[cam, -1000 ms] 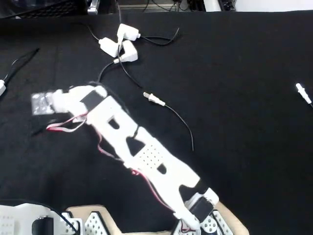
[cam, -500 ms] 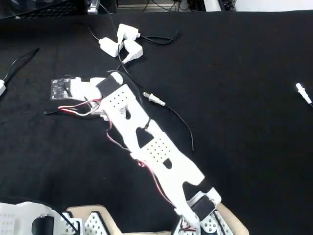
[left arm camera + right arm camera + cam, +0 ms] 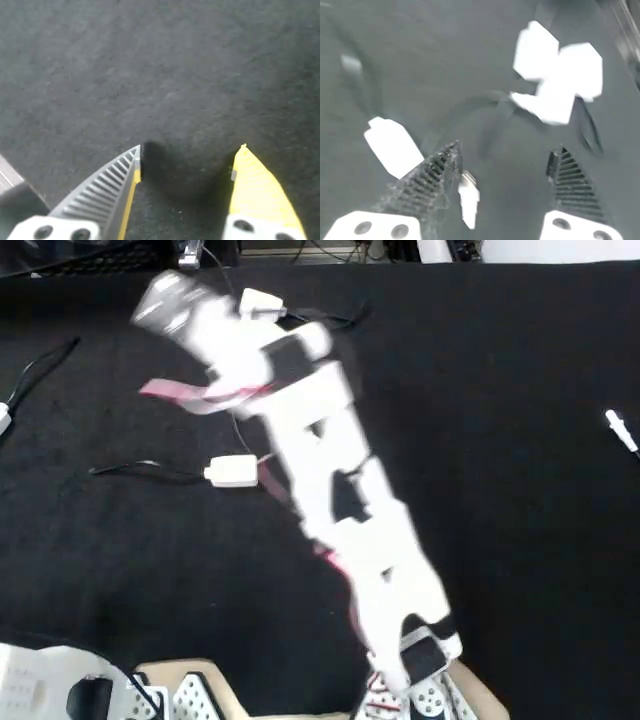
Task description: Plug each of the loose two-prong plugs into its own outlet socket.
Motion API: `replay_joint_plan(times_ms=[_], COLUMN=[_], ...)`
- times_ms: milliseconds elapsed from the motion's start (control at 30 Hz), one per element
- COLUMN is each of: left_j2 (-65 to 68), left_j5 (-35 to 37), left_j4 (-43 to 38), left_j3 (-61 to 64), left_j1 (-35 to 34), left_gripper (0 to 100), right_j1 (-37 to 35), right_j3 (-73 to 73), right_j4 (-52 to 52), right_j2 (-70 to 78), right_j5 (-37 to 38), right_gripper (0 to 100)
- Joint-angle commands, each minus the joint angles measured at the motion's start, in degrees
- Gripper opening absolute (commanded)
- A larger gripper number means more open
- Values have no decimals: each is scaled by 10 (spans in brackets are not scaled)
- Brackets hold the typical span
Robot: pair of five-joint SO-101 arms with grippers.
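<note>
The right gripper [image 3: 507, 147], jaws wide apart and empty, hangs over a two-prong plug [image 3: 468, 197] that lies near the lone outlet socket [image 3: 392, 145], its long axis running roughly along the fingers [image 3: 437, 170]. The left gripper [image 3: 191, 146], also spread and empty over bare cloth [image 3: 150, 60], looks well apart from that socket, so the right arm [image 3: 330, 480] is judged nearer. Counted: two plugs, the second plug [image 3: 620, 430] far from that socket; one lone socket; a smeared socket cluster [image 3: 555, 75] of two or three.

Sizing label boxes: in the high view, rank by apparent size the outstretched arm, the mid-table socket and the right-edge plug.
Largest to smallest:
1. arm
2. socket
3. plug
No two look alike.
</note>
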Motion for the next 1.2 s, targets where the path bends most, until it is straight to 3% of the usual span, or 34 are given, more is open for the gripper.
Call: replay_joint_plan(times_ms=[0,100,200,300,467,600,767,967,1167], left_j2=[-23,-24,-50,-108,-251,-374,-440,-289,36], left_j5=[8,55,79,115,194,223,250,373,371], left_j4=[1,13,91,187,264,314,317,302,379], left_j3=[14,7,-24,-51,-58,-57,-61,-171,-427], left_j1=[45,76,124,194,318,449,683,906,1000], left_gripper=[293,293,293,293,293,293,294,294,294], right_j1=[118,201,265,305,327,324,329,336,409], right_j3=[73,168,293,428,621,742,871,1005,1068], right_j4=[27,26,26,25,18,-11,-172,-327,-407], right_j2=[-116,-189,-247,-297,-345,-358,-357,-361,-367], right_j5=[-5,-4,-4,-4,-8,-14,-112,-249,-368], right_gripper=[283,283,283,283,283,283,283,283,283])
